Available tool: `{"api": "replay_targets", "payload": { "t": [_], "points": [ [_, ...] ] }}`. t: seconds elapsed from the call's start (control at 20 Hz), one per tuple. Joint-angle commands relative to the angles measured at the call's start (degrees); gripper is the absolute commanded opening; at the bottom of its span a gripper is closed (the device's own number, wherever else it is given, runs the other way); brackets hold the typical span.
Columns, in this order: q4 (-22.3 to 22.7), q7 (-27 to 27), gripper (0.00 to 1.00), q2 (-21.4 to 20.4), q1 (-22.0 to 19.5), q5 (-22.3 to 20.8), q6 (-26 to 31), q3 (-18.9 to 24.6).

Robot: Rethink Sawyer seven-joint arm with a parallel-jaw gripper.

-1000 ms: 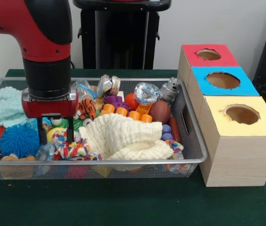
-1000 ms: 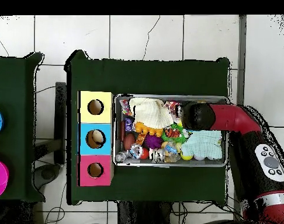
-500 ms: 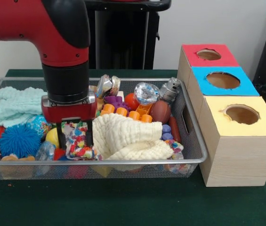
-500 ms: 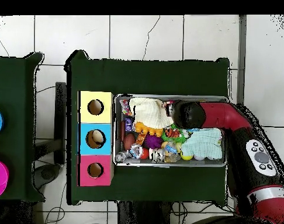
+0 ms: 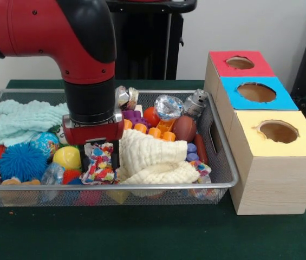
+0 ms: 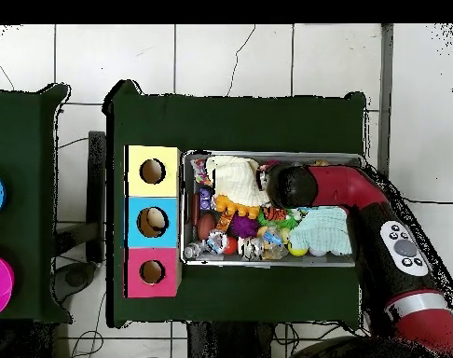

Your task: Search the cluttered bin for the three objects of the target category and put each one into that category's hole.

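Item 1, hand (image 5: 99, 161): lowered into the bin (image 5: 226, 181) from above, its 2 dark fingers (image 5: 115, 158) straddling a printed bundle (image 5: 101, 165) near the front wall. The bundle sits between them, and the fingers stand open around it, not yet closed on it; judged as a grasp to be made low so the fabric can be lifted free of the clutter.

Item 2, printed bundle: white fabric with red, blue, yellow and green patches, standing just beside the cream cloth (image 5: 155, 158) and near the yellow ball (image 5: 69, 157).

Item 3, second patch of the same print (image 5: 202, 169): shows at the bin's front right corner, partly under the cream cloth. A 3rd is not made out.

Item 4, yellow-faced box (image 5: 274, 173): stands on the green surface (image 5: 142, 233) just beside the bin's right end, its hole (image 5: 278, 131) facing up and empty as far as can be seen, placed for a short carry.

Item 5, other contents: mint cloth (image 5: 20, 122), blue spiky ball (image 5: 21, 161), orange pegs (image 5: 147, 130), unrelated to the target.

Overhead, the arm (image 6: 347, 186) covers the bundle.
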Motion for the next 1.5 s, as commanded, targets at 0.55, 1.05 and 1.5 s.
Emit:
{"api": "replay_targets", "payload": {
  "t": [0.55, 1.05, 1.5],
  "points": [
    [3.63, -5.00, 1.00, -4.06, 2.85, 0.06, 6.23, 0.70],
    [4.30, -3.67, 1.00, -6.65, 4.12, 0.35, 6.89, -0.45],
    [4.56, -3.51, 0.00, -6.45, 3.82, -0.62, 4.93, -1.02]
  ]
}}
